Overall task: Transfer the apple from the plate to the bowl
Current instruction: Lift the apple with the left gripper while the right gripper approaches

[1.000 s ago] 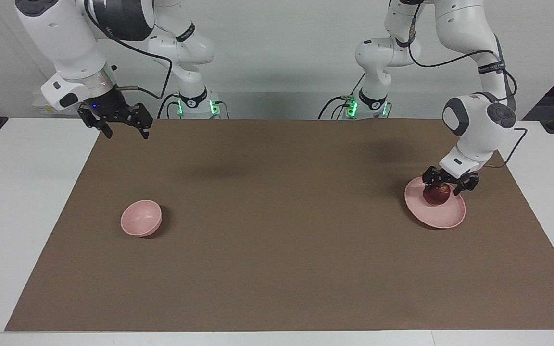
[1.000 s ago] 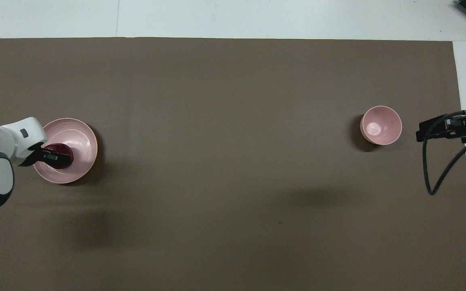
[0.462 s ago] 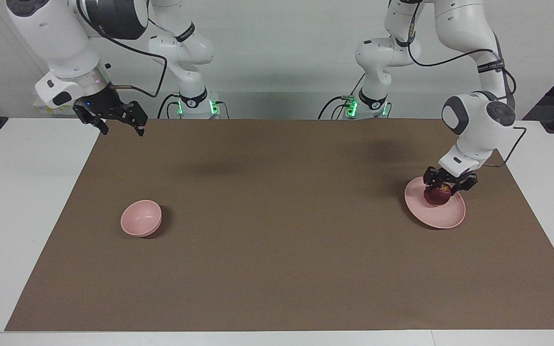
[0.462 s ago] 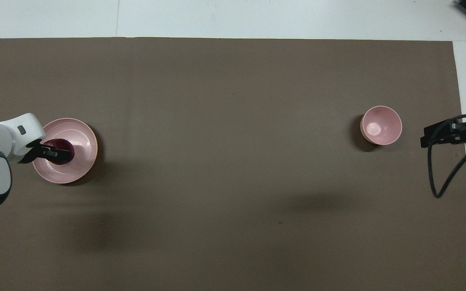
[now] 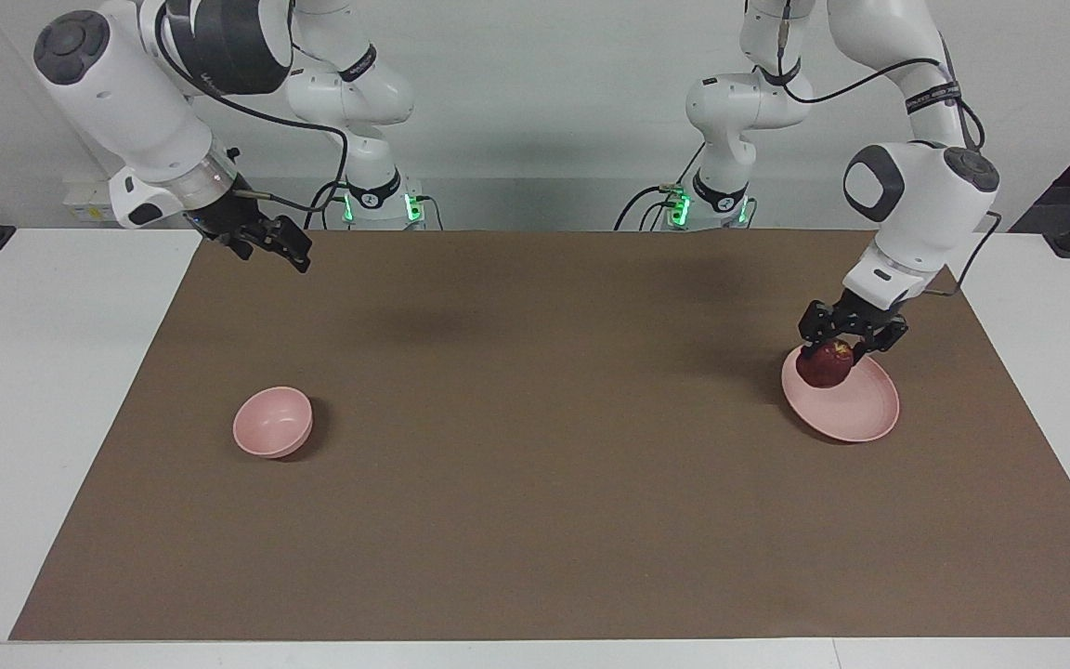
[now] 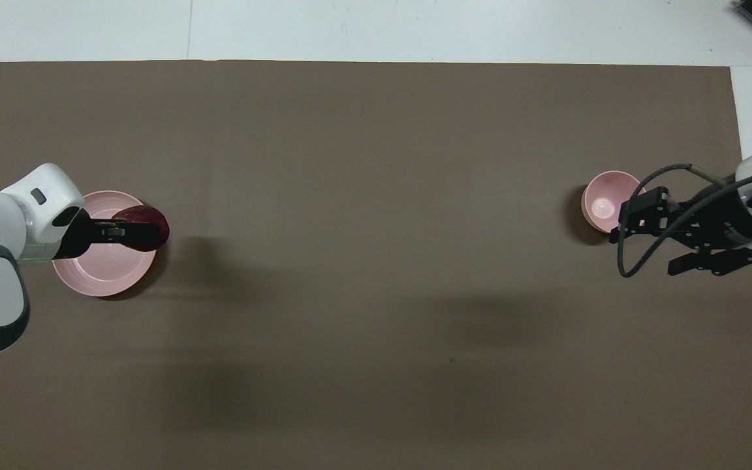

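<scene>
The dark red apple (image 5: 826, 364) hangs in my left gripper (image 5: 829, 350), which is shut on it and holds it a little above the pale pink plate (image 5: 855, 415), over the rim toward the table's middle. In the overhead view the apple (image 6: 149, 227) sits between the left gripper's (image 6: 133, 229) fingers over the edge of the plate (image 6: 103, 281). The small deep pink bowl (image 5: 272, 424) stands empty at the right arm's end of the table. My right gripper (image 5: 277, 249) is open and raised in the air; in the overhead view this gripper (image 6: 651, 243) overlaps the rim of the bowl (image 6: 606, 196).
A brown mat (image 5: 535, 446) covers most of the white table (image 5: 52, 390). The right arm's black cable (image 6: 630, 261) hangs beside its gripper.
My left gripper has lifted the apple off the plate and carried it toward the table's middle. My right gripper has swung from the table's end toward the bowl.
</scene>
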{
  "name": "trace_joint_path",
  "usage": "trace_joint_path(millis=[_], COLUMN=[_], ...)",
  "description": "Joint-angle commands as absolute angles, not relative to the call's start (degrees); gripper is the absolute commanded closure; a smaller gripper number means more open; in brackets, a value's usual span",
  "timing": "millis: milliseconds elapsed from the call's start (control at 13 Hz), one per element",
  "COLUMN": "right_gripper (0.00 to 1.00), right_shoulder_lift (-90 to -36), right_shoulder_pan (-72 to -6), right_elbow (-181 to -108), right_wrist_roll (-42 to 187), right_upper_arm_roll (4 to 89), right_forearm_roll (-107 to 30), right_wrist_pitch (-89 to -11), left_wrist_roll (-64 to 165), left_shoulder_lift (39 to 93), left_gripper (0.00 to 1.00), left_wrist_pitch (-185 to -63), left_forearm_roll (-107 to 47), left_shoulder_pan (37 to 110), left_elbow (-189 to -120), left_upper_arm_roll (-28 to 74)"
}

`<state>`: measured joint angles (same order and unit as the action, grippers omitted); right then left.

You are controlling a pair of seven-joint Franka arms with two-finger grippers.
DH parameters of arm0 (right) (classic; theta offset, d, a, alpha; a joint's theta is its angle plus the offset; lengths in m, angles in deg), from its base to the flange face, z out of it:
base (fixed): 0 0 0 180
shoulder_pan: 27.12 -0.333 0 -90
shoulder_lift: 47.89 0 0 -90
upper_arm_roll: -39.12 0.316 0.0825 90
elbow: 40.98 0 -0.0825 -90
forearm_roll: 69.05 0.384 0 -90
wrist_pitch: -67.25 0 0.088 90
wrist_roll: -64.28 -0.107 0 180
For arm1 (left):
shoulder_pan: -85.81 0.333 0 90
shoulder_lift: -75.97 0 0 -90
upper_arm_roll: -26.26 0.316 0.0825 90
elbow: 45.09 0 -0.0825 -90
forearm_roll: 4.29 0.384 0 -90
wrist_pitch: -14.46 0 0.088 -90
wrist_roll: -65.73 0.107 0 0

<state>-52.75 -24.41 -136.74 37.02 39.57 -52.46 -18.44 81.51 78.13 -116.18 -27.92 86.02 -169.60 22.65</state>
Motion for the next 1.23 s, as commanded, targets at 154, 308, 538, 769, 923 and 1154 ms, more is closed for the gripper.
trace_joint_path(millis=[154,308,538,769,923,1154], right_gripper=[0.0,0.0,0.0,0.0,0.0,0.0], right_shoulder_lift=[-57.9,-59.3,-60.98,-60.89,-61.15,-62.12], right_shoulder_pan=[-26.32,-28.78,-30.45,-32.3,-33.7,-38.52], right_elbow=[-138.01,-138.45,-139.67,-143.89,-146.88,-147.24], right_wrist_roll=[23.87,16.85,9.28,7.94,7.94,6.01], right_upper_arm_roll=[40.26,40.26,40.35,40.26,40.26,40.26], right_forearm_roll=[-39.54,-35.49,-26.36,-16.08,-7.3,-1.12], right_wrist_pitch=[-25.02,-28.8,-33.89,-38.99,-43.03,-50.32], left_wrist_roll=[80.14,80.23,80.14,79.97,80.05,80.49], left_shoulder_lift=[78.52,78.34,78.17,77.99,78.25,78.43], left_gripper=[1.0,1.0,1.0,1.0,1.0,1.0], left_wrist_pitch=[-115.18,-115.53,-116.41,-118.7,-119.48,-124.13], left_forearm_roll=[-43.45,-51.7,-63.49,-72.56,-79.83,-89.16], left_shoulder_pan=[85.37,85.2,85.2,85.19,85.19,85.19], left_elbow=[-168.49,-168.49,-168.49,-169.01,-169.28,-169.28], left_upper_arm_roll=[18.8,16.43,12.57,8.7,6.5,2.03])
